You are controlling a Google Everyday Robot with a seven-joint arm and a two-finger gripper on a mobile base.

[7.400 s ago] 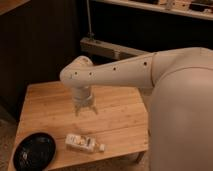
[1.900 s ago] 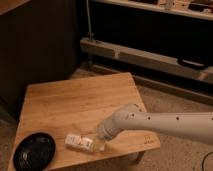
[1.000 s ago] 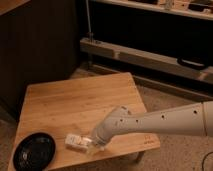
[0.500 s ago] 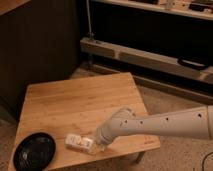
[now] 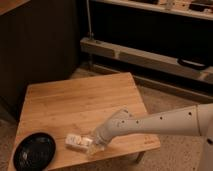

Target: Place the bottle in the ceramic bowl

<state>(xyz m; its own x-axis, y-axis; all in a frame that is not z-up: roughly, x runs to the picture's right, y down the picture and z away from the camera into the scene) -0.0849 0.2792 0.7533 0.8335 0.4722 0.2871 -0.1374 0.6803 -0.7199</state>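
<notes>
The bottle (image 5: 76,141), small, translucent white with a pale label, lies on its side near the front edge of the wooden table (image 5: 75,102). The ceramic bowl (image 5: 34,151), round, shallow and glossy black, sits at the table's front left corner, a short way left of the bottle. My gripper (image 5: 95,145) is low over the table at the bottle's right end, touching or nearly touching it. The white arm (image 5: 160,124) reaches in from the right. The gripper covers the bottle's right end.
The table's front edge runs just below the bottle and the bowl. A dark cabinet (image 5: 35,45) stands behind the table at the left. A low metal shelf (image 5: 145,55) runs along the back right. Speckled floor (image 5: 165,95) lies to the right.
The arm has come down from above the table's middle to the bottle's right end. Over the last second the gripper has shifted only slightly. The bottle and bowl have stayed in place.
</notes>
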